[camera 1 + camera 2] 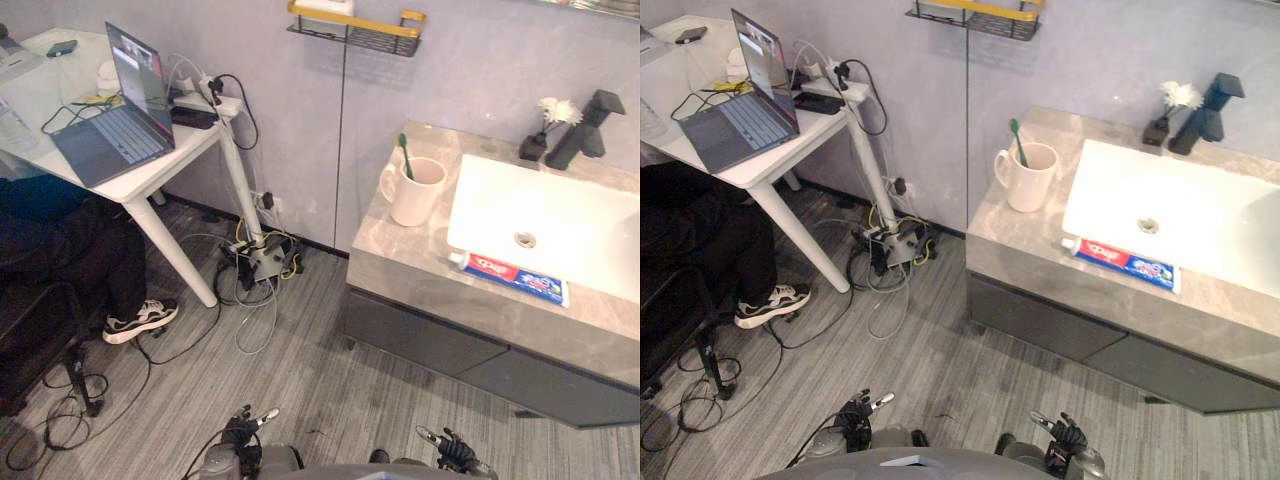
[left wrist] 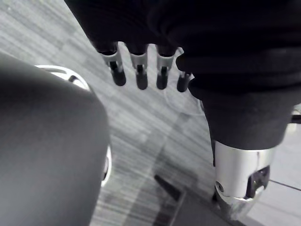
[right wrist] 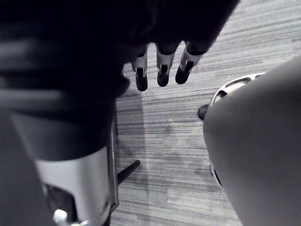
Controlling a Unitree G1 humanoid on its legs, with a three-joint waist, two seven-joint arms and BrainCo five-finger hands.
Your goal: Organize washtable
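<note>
Currently the left hand (image 1: pixel 243 428) and right hand (image 1: pixel 452 447) hang relaxed and empty, with the cup (image 1: pixel 415 190) well ahead of them; a clumsy reach could topple it and its toothbrush (image 1: pixel 405 156).

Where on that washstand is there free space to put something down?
The grey marble counter is bare along its front edge, to the right of the red-and-blue toothpaste tube, and at the left corner before the white mug with a green toothbrush. The white basin lies empty. Crowded: the back, where a small dark flower vase stands beside the black tap.
</note>
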